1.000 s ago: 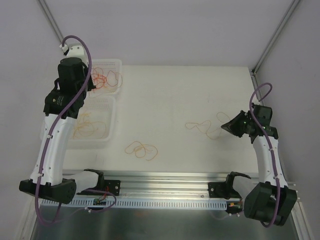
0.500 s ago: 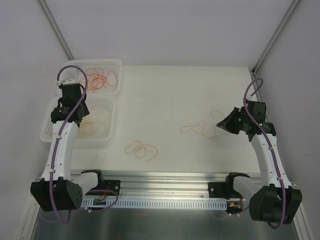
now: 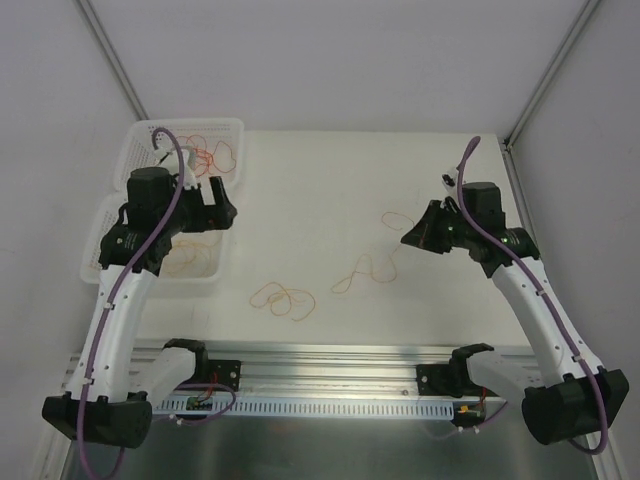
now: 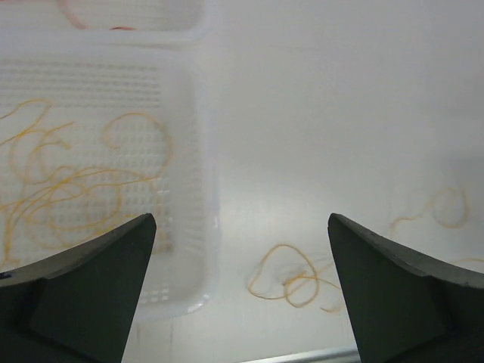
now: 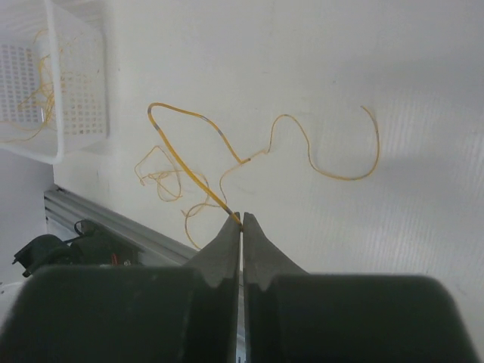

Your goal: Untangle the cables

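While my left gripper [image 3: 215, 205] hangs with its jaws spread wide over the right rim of the near basket [image 3: 222, 262], loose orange cables [image 4: 68, 189] lie inside that basket. A small tangle [image 3: 284, 300] rests on the table [image 3: 330, 180] just right of it. Further right, my right gripper [image 3: 405, 241] pinches one end of a yellow cable [image 3: 365, 268], whose slack lies between gripper and tangle.

Middle and back of the table [image 3: 330, 180] are wide open. Left edge is walled off by two white baskets [image 3: 200, 283], touching I think. Up front an orange tangle [image 3: 283, 298] lies in the path, plus a thin cable [image 3: 362, 265] strung up to the right gripper [image 3: 408, 240].
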